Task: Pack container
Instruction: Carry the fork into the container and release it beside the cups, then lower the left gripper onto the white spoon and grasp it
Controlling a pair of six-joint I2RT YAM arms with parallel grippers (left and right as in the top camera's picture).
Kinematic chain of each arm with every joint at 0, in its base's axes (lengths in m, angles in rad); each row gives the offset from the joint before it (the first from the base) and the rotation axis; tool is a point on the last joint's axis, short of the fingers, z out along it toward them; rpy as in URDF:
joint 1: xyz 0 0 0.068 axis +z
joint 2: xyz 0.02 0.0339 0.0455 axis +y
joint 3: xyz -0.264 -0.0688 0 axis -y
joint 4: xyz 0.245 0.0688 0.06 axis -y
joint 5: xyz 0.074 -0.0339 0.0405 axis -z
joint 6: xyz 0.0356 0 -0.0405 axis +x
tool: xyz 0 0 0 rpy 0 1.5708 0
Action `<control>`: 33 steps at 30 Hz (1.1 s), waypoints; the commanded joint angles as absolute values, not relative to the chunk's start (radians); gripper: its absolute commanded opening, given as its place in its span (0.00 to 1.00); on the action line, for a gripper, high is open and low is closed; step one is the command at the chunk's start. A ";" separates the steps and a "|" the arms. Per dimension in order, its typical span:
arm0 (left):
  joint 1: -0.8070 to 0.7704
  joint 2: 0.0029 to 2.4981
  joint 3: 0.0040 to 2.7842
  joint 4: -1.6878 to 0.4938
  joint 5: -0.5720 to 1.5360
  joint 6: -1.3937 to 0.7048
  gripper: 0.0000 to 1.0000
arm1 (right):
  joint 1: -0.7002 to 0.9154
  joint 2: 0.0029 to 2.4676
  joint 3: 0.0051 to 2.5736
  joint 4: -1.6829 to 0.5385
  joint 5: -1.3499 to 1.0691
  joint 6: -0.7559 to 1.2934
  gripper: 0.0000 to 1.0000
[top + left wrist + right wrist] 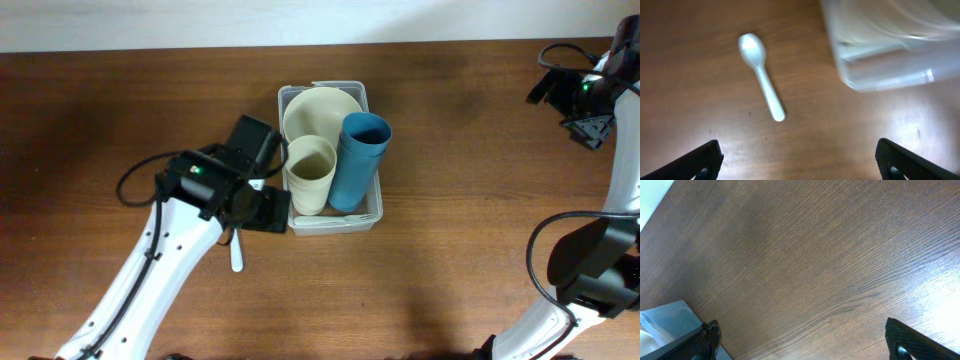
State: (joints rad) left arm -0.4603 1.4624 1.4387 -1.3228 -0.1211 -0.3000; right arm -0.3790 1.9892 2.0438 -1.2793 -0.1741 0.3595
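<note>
At the left of the wooden table (100, 120), a white plastic spoon (762, 75) lies flat on the bare wood, bowl end away from the wrist camera, just beside the container (330, 224) but not touching it. The left gripper (797, 147) hovers above it with its fingers spread wide and nothing between them. From overhead the left arm covers most of the spoon, so only its handle end shows below the forearm. In the middle of the table the clear tub sits already well loaded. A cream bowl (322, 112) is tipped against its far end, and a cream cup (310, 175) and a blue cup (358, 160) stand side by side, mouths up. Whether anything smaller sits beneath them is hard to tell. Far to the right, well apart from the tub, the right gripper (800, 335) hangs over empty wood near the back edge, also released and holding nothing. The packing looks nearly finished. The spoon appears to be the one piece left outside, and the left arm seems placed to pick it up.
</note>
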 commanded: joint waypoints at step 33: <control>-0.207 1.737 0.958 -0.725 -0.058 -0.364 0.67 | -0.380 1.987 2.046 -1.279 -0.165 0.356 0.99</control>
